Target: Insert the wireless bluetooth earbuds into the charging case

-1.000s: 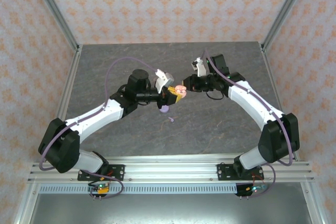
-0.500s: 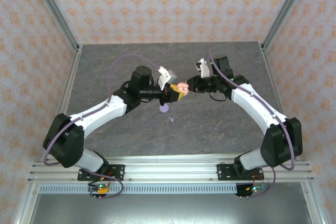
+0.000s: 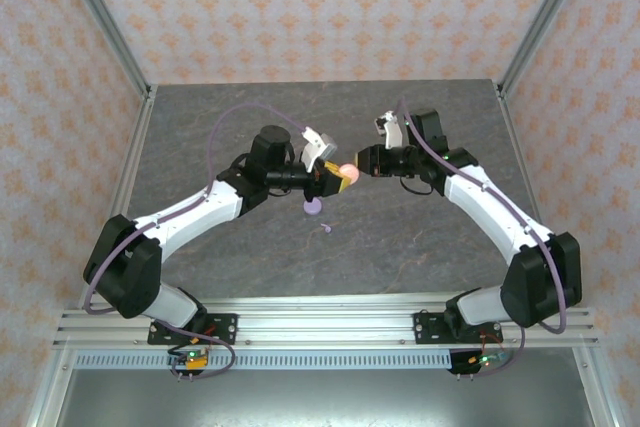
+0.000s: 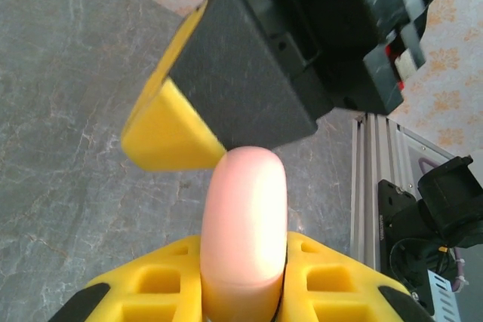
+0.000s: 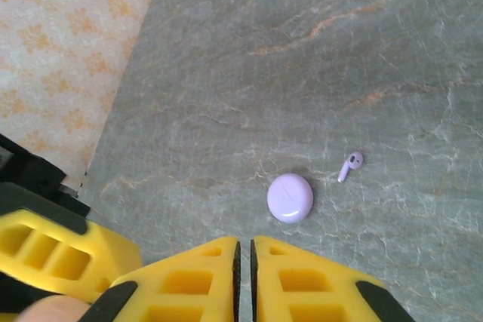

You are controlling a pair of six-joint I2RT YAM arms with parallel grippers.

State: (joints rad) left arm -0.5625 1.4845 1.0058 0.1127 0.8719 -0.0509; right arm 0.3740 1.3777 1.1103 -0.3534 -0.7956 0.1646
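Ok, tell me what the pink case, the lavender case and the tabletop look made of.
The pink case looks like glossy plastic, by its soft sheen. The lavender case likewise, with a highlight. The tabletop is grey, veined like stone, matte; possibly laminate.

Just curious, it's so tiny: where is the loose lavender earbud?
In the top view, the lavender earbud lies on the table mid-scene, close beside the lavender case.

A fixed camera looked down from above and behind the arm bases across the whole grey table [image 3: 420, 247]. The left wrist camera peered past the pink case [image 4: 243, 231], at very close range, into the right gripper [image 4: 213, 152]. The right wrist camera faced down on the table from higher up, sharing the lavender case [image 5: 290, 197] and a loose earbud [image 5: 350, 165] with the overhead view.
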